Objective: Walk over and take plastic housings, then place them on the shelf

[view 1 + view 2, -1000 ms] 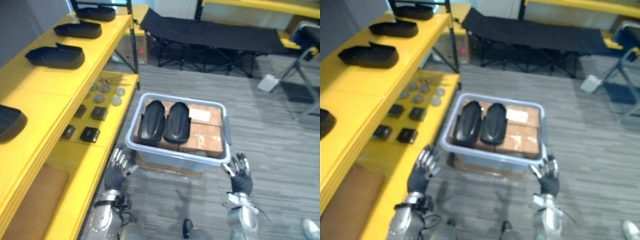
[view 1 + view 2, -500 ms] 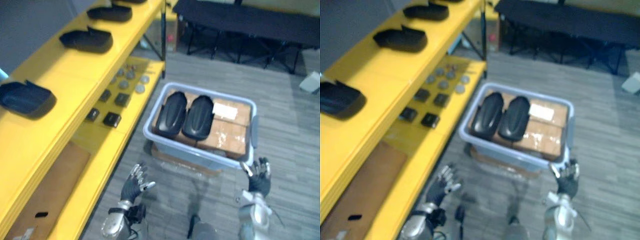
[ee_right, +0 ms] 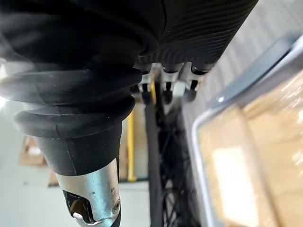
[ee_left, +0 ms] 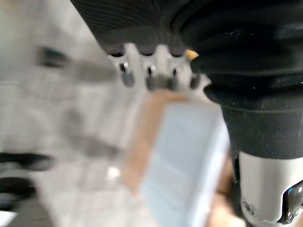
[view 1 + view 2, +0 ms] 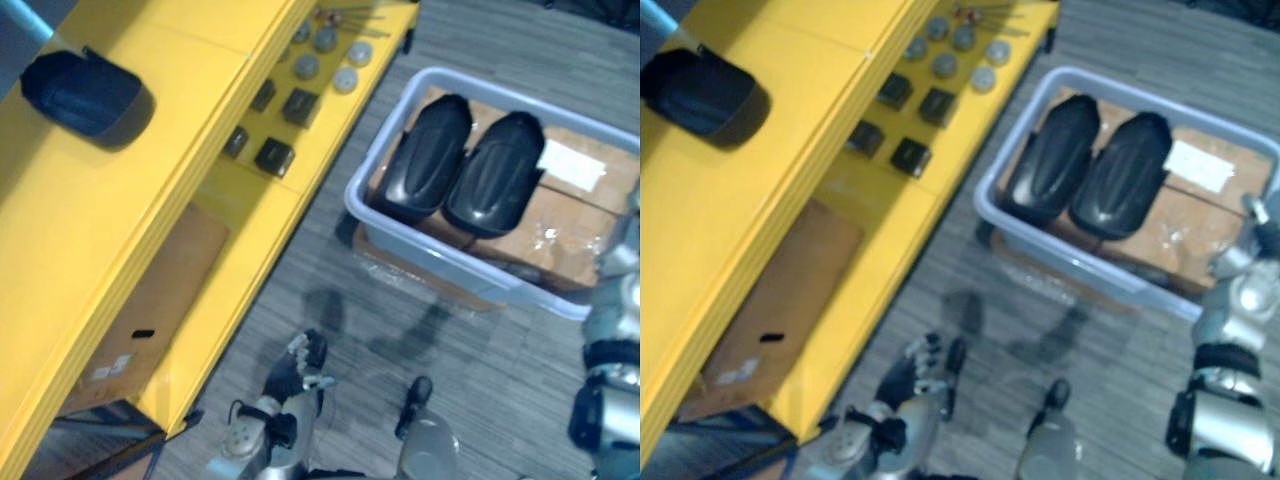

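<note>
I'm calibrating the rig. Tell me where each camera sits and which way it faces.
Left eye: on the head, looking down at the yellow shelf and grey bin of plastic housings; left hand low.
Right eye: same scene, slightly shifted; right arm at the edge.
Left wrist: along the left hand toward the bin's side.
Right wrist: along the right hand, over the bin's rim.
All share the bin.

The dark-covered left robot hand [image 5: 293,372] hangs low, its silver fingers loosely spread and empty; the right robot hand [image 5: 1254,236] reaches forward.
</note>
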`<state>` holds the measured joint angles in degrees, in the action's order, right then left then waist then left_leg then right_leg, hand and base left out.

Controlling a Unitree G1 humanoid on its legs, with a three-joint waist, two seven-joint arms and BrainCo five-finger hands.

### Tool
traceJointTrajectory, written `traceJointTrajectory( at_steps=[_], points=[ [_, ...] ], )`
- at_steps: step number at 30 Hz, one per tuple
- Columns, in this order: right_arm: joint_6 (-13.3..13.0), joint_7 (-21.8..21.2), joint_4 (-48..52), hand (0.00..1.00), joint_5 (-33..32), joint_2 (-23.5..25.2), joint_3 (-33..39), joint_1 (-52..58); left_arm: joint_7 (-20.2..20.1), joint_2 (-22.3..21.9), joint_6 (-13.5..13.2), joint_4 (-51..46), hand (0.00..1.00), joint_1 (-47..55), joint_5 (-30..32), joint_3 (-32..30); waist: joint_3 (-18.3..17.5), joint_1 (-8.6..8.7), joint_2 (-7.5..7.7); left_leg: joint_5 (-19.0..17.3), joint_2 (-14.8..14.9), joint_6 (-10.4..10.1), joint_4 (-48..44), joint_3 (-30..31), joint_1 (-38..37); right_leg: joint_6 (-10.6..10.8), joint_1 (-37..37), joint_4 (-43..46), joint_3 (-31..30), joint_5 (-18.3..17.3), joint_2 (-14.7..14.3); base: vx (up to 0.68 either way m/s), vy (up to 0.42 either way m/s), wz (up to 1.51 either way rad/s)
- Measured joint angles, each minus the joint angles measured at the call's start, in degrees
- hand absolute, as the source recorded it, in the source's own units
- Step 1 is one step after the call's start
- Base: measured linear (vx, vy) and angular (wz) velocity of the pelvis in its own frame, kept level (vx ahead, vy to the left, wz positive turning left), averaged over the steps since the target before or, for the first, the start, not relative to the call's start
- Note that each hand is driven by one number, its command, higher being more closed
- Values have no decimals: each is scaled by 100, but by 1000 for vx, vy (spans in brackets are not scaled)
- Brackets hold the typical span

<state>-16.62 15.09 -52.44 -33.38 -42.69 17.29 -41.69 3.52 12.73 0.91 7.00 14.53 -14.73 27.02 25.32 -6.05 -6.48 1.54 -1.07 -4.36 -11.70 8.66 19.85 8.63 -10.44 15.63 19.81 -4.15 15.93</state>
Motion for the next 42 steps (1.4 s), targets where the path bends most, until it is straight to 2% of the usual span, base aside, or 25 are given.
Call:
traceJointTrajectory(
  at_steps=[3,8,12,18,22,24,25,28,29,35,39,42],
  points=[
    [221,33,-51,0,12,-101,-82,-218,350,-13,-101,431,0,-114,9,-52,5,-93,-5,28,-1,-14,-39,28,177,-23,-211,166,14,-58,29,-32,-15,9],
    [736,114,-264,0,73,-378,-715,-699,674,-90,-604,832,0,-126,15,-159,12,-170,-35,67,-11,-4,-92,2,378,-38,-473,355,16,-109,91,-41,-5,1],
    [1105,229,-486,0,111,-639,-802,-954,747,-209,-815,835,0,-162,5,-88,49,-279,-107,120,-12,0,-99,-4,538,-39,-659,442,8,-109,109,-51,-6,4],
    [1584,654,-720,0,387,-754,-1145,-1375,761,-243,-965,794,0,-267,-3,211,127,-302,-290,178,-6,-11,-92,-6,715,-52,-900,552,-11,-117,123,-11,-5,0],
    [1953,887,-859,0,400,-761,-1152,-1441,775,-287,-1261,708,0,-283,-2,471,127,-331,-293,193,5,-19,-98,-21,784,-73,-1021,624,-34,-131,156,1,0,-1],
    [1994,888,-869,0,493,-785,-1153,-1461,890,-334,-1397,582,0,-288,5,554,129,-371,-298,193,3,-19,-107,-50,805,-82,-1077,682,-59,-149,174,-7,-2,-5],
    [2019,887,-880,0,500,-850,-1154,-1498,939,-391,-1531,451,0,-317,-2,583,149,-418,-343,192,2,-20,-138,-63,832,-88,-1118,718,-77,-155,181,-31,-1,-2],
    [2071,876,-894,0,512,-922,-1188,-1619,1052,-474,-1705,152,0,-468,14,641,207,-448,-506,190,-6,-21,-245,-14,945,-101,-1188,813,-45,-184,190,-35,1,5],
    [2097,859,-928,0,511,-922,-1259,-1618,1199,-469,-1713,100,0,-570,147,674,209,-455,-545,189,-6,-21,-285,13,1016,-107,-1237,867,-18,-207,195,-66,0,9],
    [2144,743,-949,0,504,-912,-1408,-1670,2074,-507,-1761,85,0,-1131,1143,682,210,-577,-544,251,26,-51,-306,23,1218,-118,-1478,980,-18,-208,189,-13,-1,1],
    [2144,732,-901,0,505,-864,-1514,-1725,2304,-642,-1749,76,0,-1574,1360,502,209,-573,-543,249,38,-51,-353,0,1278,-121,-1546,1016,-49,-206,185,-2,5,-2],
    [2144,751,-782,0,588,-813,-1634,-1789,2454,-672,-1642,82,0,-1996,1377,420,217,-555,-531,249,81,-52,-443,-18,1432,-151,-1678,1051,-83,-179,153,-11,9,-5]
  ],
)
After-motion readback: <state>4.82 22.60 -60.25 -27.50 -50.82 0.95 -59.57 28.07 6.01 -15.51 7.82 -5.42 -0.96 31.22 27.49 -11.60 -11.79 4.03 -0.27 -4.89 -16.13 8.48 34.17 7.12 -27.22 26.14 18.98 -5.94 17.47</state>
